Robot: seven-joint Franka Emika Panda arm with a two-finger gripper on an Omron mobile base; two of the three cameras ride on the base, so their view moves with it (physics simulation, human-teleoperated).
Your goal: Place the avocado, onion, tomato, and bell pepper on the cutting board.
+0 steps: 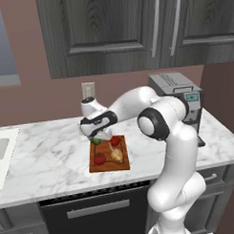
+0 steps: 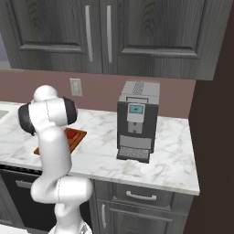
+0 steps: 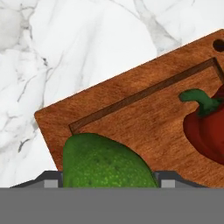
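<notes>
From the left base view, the gripper (image 1: 94, 135) hangs over the cutting board's (image 1: 109, 166) far left corner, the avocado (image 1: 97, 140) under it; tomato (image 1: 100, 158) and onion (image 1: 117, 154) sit nearer the front. From the right base view, the arm hides most of the board. In the hand view, the avocado sits between the fingers above the board's corner beside the bell pepper (image 3: 208, 129), apparently for release; it is gripped.

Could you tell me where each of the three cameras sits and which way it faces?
Left base view: behind the arm to its left, looking down at the cutting board on the counter; the arm bends left over it.
Right base view: behind to its right, facing the coffee machine; the arm's elbow hides most of the board.
Hand view: on the hand, looking down at the avocado over the board.
Shared: board, red bell pepper.
</notes>
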